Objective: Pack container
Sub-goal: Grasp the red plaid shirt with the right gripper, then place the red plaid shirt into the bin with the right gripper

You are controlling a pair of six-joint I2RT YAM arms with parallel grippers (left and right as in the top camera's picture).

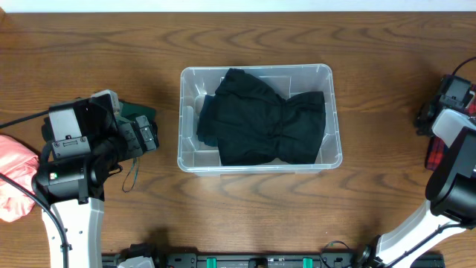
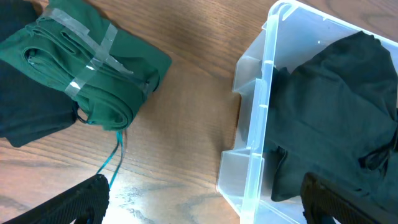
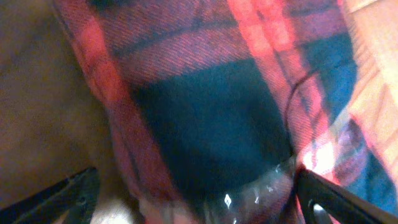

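The clear plastic container (image 1: 256, 68) stands at the table's middle with a black garment (image 1: 260, 123) lying in it. My left gripper (image 1: 145, 135) is open and empty, just left of the container; in the left wrist view its fingers (image 2: 205, 205) straddle the container's near wall (image 2: 264, 124). A folded green garment (image 2: 93, 68) bound with clear tape lies beside it on the table (image 1: 140, 112). My right gripper (image 1: 445, 104) is at the far right edge, open, pressed close over a red and blue plaid garment (image 3: 205, 106) that lies between its fingers (image 3: 202, 199).
A pink garment (image 1: 15, 179) lies at the far left edge behind the left arm. A thin teal cord (image 2: 115, 158) trails from the green garment. Part of the plaid garment (image 1: 435, 152) shows under the right arm. Bare wood surrounds the container.
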